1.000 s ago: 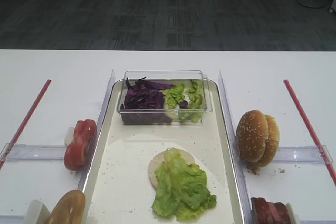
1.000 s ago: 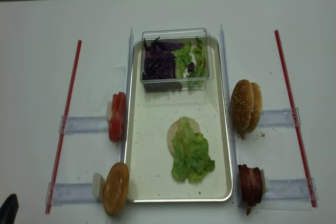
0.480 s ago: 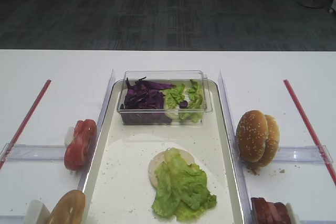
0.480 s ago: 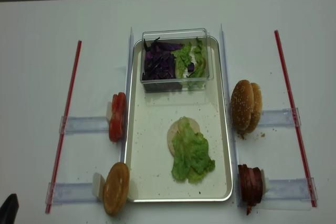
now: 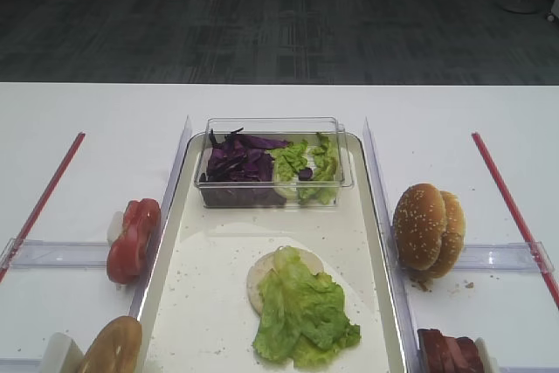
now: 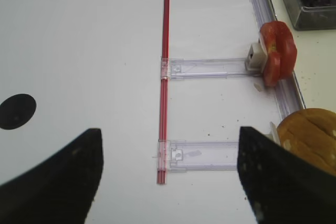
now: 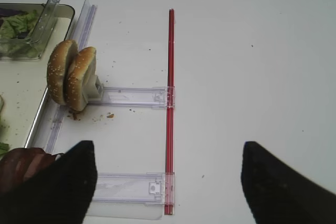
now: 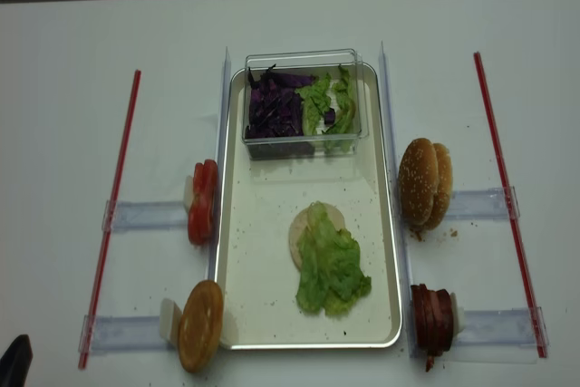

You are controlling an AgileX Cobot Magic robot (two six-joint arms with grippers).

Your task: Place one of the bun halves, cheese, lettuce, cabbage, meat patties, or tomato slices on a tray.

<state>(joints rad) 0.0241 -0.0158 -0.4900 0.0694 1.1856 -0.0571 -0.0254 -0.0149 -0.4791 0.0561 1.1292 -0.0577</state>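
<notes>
One light green ruffled lettuce leaf (image 8: 331, 265) already lies over the flat pale cream bun disc (image 8: 302, 228) on the silvery rectangular tray (image 8: 376, 337) (mid-desk). Both grippers, right (image 7: 165, 184) and left (image 6: 168, 179), hover spread and empty; next, approach a patty squarely from above.

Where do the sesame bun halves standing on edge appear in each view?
Exterior high: sesame bun halves, right of the tray.
Realsense high: right of the tray, mid-height.
Right wrist: upper left.
Left wrist: not in view.
Shared landmark: the red strip to their right.
</notes>
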